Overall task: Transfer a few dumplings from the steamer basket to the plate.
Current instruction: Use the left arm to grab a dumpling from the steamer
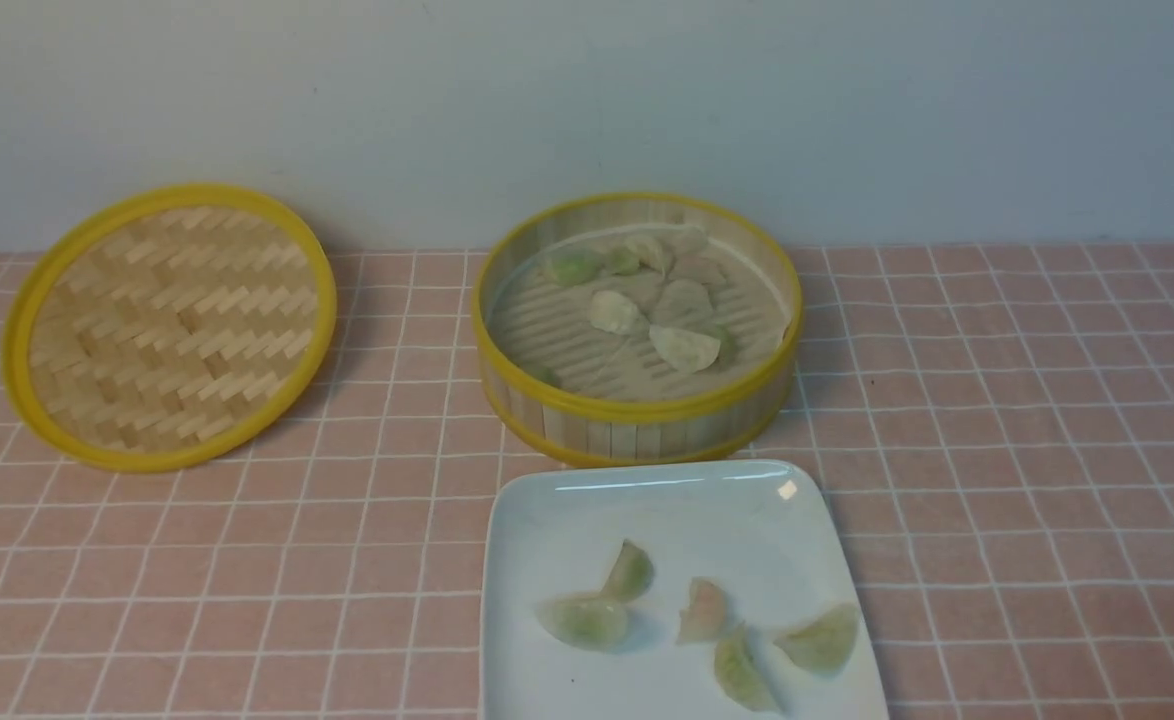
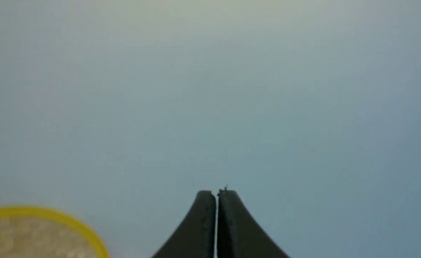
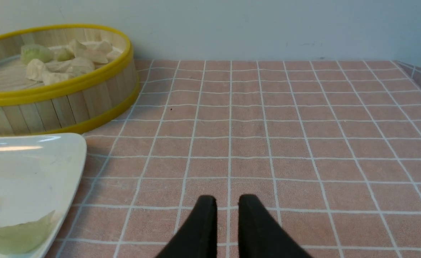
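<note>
- Your left gripper (image 2: 217, 193) has its two dark fingers pressed flat together, with nothing between them. Its wrist camera faces a plain pale wall (image 2: 210, 89), with the edge of a yellow-rimmed woven lid (image 2: 34, 233) in one corner.
- Your right gripper (image 3: 227, 200) is barely parted, with a narrow slit between the fingers, and is empty. It hangs over bare pink checked cloth (image 3: 285, 136), to the right of the plate (image 3: 34, 161).
- Neither arm shows in the front view.
- The plate sits nearest you, just in front of the basket (image 1: 637, 410). I cannot tell if they touch.
- Five dumplings (image 1: 704, 610) lie on the near half of the plate, two of them touching.
- More dumplings are in the basket, bunched toward its back wall, several overlapping.
- The lid lies well off to the left of the basket.
- With five on the plate, the task looks about done.
- What could go wrong if you fetch another:
- The basket wall is tall, so a low reach could knock it and shove the basket.
- The bunched dumplings may stick, so two could lift together or one could drop midway.
- They look soft and thin-skinned, so a hard squeeze could tear them.
- Two dumplings lie near the plate's right side, where a passing finger could nudge them off.
</note>
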